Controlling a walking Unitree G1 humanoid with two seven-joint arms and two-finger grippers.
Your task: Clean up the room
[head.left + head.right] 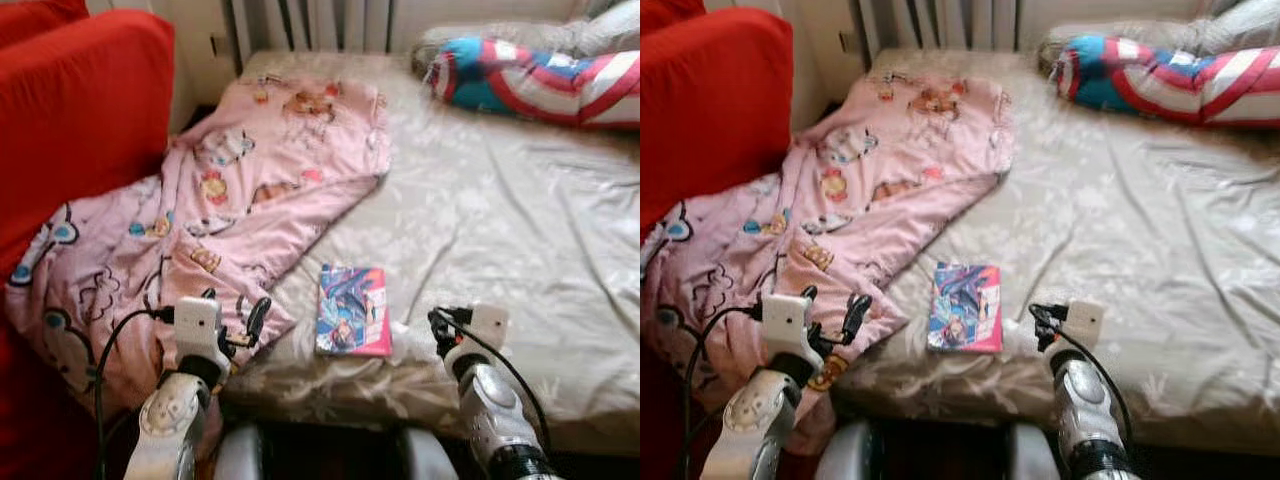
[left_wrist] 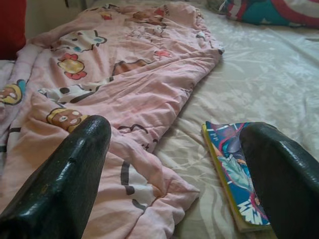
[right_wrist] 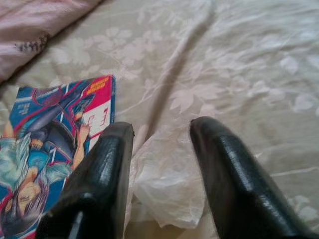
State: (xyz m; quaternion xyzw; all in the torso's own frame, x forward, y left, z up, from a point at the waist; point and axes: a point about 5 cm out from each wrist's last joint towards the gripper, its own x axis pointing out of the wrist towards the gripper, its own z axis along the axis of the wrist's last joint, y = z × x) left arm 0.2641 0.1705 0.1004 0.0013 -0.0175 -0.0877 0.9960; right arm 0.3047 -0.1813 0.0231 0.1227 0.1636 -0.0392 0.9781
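A blanket (image 1: 230,210) lies across the left part of the bed (image 1: 500,230), its left end draped off the edge beside a sofa (image 1: 70,110) at the left. A book (image 1: 353,310) lies on the sheet near the bed's front edge, just right of the blanket. A pillow (image 1: 540,80) lies at the far right corner.

Daylit scene, soft focus, overexposed toward 12 o'clock.

Light enters from 12 o'clock; the pale bedsheet (image 1: 500,210) glares and loses detail there, and its creases cast shallow shadows. Both head views are mildly blurred throughout. Deep shadow lies below the bed edge at 6 o'clock. In the wrist views the black fingers (image 2: 65,184) are out of focus, with specular highlights; the book (image 3: 45,154) is soft.
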